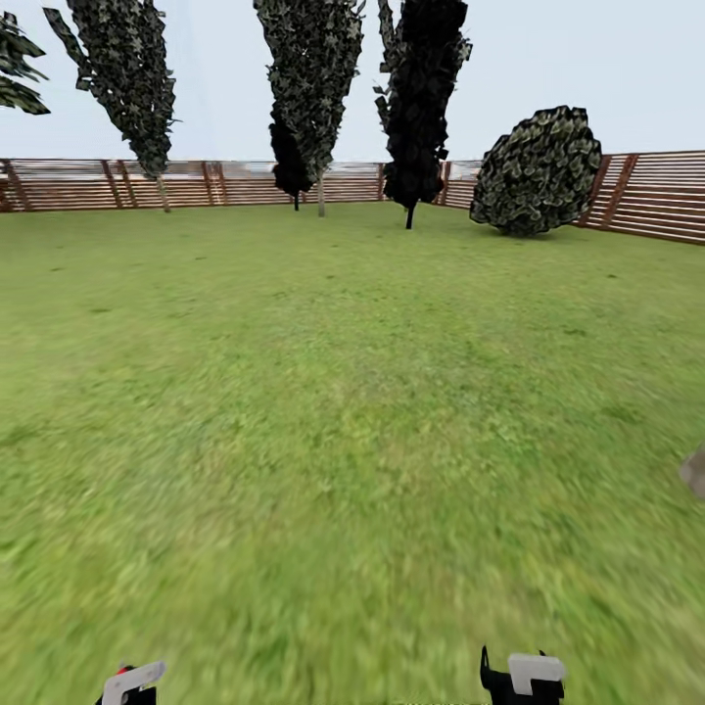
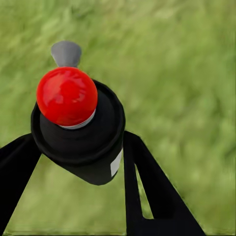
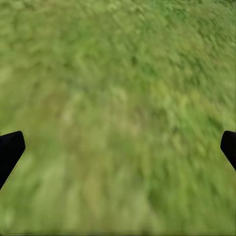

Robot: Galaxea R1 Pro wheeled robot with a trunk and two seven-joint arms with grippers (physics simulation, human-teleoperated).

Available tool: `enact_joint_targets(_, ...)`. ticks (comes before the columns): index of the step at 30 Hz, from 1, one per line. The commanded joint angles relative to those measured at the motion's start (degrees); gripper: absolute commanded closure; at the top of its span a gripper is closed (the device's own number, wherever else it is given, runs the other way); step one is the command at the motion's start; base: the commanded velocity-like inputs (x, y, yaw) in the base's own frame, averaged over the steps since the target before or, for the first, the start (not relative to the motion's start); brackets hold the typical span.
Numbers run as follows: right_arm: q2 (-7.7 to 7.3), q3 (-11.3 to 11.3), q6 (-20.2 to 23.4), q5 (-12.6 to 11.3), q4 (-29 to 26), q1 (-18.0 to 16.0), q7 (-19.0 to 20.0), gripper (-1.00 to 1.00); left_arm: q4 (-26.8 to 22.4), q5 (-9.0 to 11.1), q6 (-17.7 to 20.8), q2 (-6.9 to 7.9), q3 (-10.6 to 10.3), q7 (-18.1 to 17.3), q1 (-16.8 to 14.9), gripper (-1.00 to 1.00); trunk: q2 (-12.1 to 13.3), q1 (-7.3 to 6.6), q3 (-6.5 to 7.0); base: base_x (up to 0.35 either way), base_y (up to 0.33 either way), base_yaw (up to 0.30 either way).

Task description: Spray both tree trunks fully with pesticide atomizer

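The head camera looks forward and a bit down over the lawn point(image 1: 333, 392) to the far fence point(image 1: 196, 184). Both wrist cameras point down at the same grass from closer, though it looks blurry.

You see the pesticide atomizer point(image 2: 81, 132) as a matt black body with a glossy, smooth red top point(image 2: 67, 96). The left gripper point(image 2: 78, 157) fingers look matt black. The lawn point(image 1: 343, 411) reads as rough, blurred grass. The fence point(image 1: 646, 196) appears as brown wooden slats.
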Motion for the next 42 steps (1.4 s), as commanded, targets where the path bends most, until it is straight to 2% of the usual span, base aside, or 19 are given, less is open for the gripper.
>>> enact_joint_targets(1, -0.01, -0.3, -0.1, 0.6, 0.1, 0.0, -0.3, -1.00, 0.1, -0.5, -0.2, 0.00, 0.5, 0.0, -0.1, 1.00, 0.0, -0.02, -0.08, -0.038, -0.025, 0.281)
enact_joint_targets(28, -0.01, -0.3, -0.1, 0.6, 0.1, 0.0, -0.3, -1.00, 0.1, -0.5, -0.1, -0.07, 0.4, 0.0, -0.1, 1.00, 0.0, -0.02, -0.99, 0.002, -0.001, 0.281)
enact_joint_targets(42, -0.01, -0.3, -0.1, 0.6, 0.1, 0.0, -0.3, -1.00, 0.4, -0.3, -0.1, -0.04, 0.6, 0.0, -0.1, 1.00, 0.0, -0.02, -1.46, 0.291, 0.122, 0.281)
